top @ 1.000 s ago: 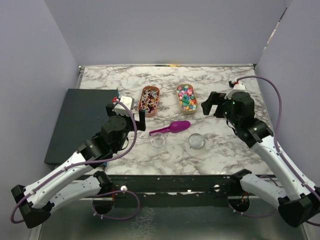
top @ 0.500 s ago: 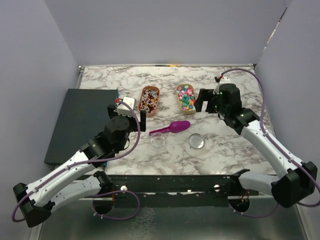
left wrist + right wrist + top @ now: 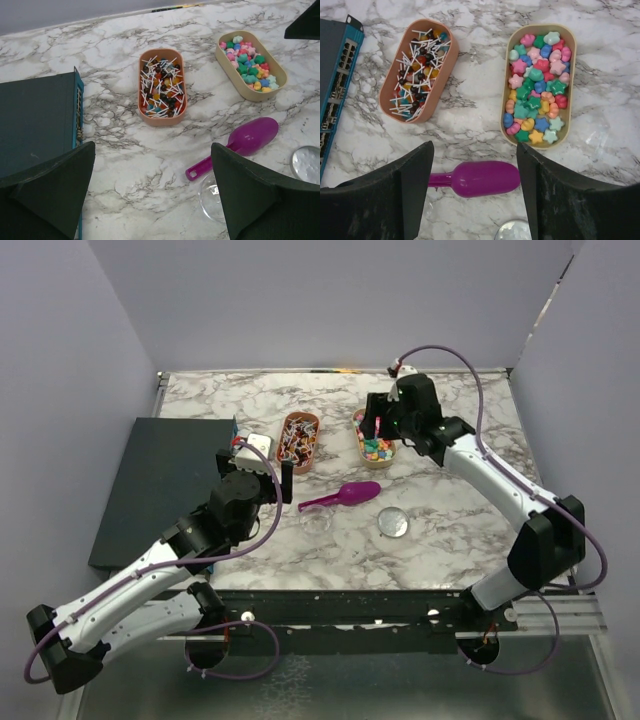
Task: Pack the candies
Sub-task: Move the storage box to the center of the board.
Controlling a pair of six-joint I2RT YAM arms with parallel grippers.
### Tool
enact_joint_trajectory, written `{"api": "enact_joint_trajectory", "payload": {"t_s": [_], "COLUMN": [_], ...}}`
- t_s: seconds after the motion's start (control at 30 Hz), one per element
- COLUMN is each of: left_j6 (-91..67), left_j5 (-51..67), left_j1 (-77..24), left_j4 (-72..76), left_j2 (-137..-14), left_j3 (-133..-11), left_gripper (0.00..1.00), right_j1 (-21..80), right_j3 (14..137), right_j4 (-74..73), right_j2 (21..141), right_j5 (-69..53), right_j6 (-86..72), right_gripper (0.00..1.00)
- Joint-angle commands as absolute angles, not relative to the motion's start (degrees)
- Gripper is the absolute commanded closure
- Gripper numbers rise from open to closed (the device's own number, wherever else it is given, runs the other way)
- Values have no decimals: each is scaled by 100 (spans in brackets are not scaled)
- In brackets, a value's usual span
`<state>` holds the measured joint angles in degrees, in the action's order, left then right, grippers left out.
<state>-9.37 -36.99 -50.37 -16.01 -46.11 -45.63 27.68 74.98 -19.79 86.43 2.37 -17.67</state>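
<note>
The candies (image 3: 537,82) are small bright sweets in mixed colours, filling a beige oval tray (image 3: 571,75) at the back centre-right of the marble table. My right gripper (image 3: 475,146) hangs above the table beside that tray, open, with nothing between its fingers. In the top view the right gripper (image 3: 377,426) overlaps the far end of the candies (image 3: 376,448). A purple scoop (image 3: 480,178) lies flat on the marble, far below the right jaws. My left gripper (image 3: 152,147) stands wide open and empty over bare marble, left of the scoop (image 3: 240,142) and the candies (image 3: 250,62).
An orange oval tray of lollipops (image 3: 298,441) sits left of the candy tray. A clear cup (image 3: 317,521) and a round lid (image 3: 393,523) lie near the scoop (image 3: 342,497). A dark box (image 3: 160,485) with a blue edge takes up the table's left side.
My right arm has swung left and toward the back, from right of the candy tray to over it, and its jaws have narrowed slightly. The left arm has barely moved.
</note>
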Motion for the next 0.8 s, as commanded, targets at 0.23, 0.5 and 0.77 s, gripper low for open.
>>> {"api": "enact_joint_trajectory", "payload": {"t_s": [0.23,0.5,0.77], "left_j6": [-882,-876,-866], "left_j5": [-3887,-3866,-3838], "left_j1": [-5022,-5020,-5016], "left_j4": [-1696,-1700,-1705], "left_j2": [-4426,-4402,-4426], "left_j3": [-4737,-4735,-4742], "left_gripper": [1,1,1], "right_j1": [3006,3006,3006], "right_j3": [8925,9790,10053], "right_j4": [-2542,-2971,-3192], "right_j2": [10519,11682,12285], "right_j5": [731,1005,1351], "right_j6": [-1868,-1957,-2033], "right_gripper": [43,58,62]}}
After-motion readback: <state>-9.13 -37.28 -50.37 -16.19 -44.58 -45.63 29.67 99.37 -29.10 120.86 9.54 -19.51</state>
